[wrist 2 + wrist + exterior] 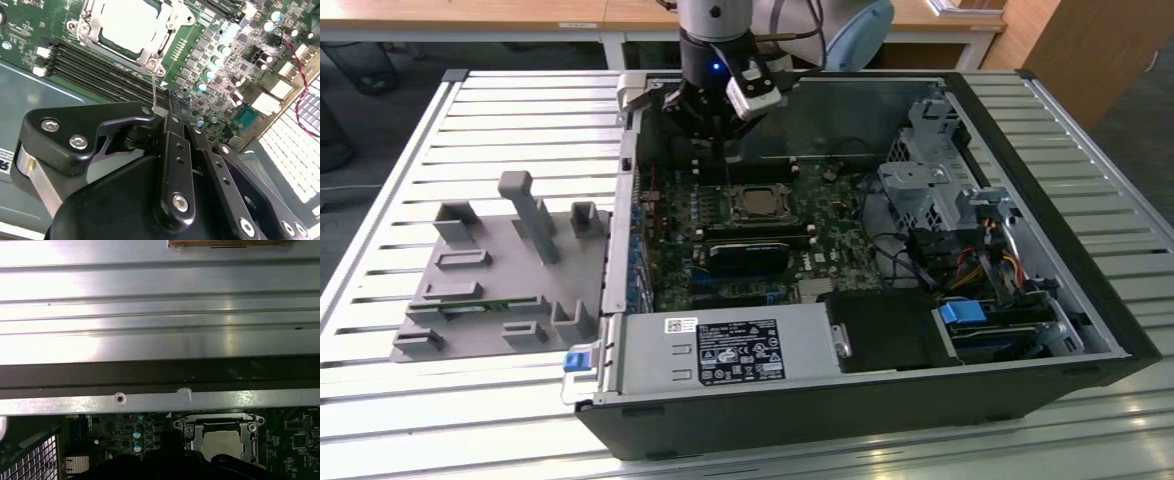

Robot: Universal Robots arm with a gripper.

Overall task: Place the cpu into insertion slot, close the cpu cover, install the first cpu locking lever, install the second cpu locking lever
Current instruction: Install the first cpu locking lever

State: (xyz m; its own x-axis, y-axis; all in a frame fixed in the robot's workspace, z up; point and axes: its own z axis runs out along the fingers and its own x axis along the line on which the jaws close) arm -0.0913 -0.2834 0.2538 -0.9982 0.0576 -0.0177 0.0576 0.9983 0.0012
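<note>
A slatted metal table (480, 400) carries an open computer case (1067, 330). At the case's near edge sits the grey power supply (720, 352), and a grey fixture block (494, 280) lies to its left. Farther in, the cpu (131, 22) lies in the insertion slot (186, 434), with the cpu cover (159, 54) flat around it. Just beyond, the gripper (167, 100) is drawn narrow. A thin wire lever (154, 87) reaches its tip; I cannot tell whether it is pinched.
</note>
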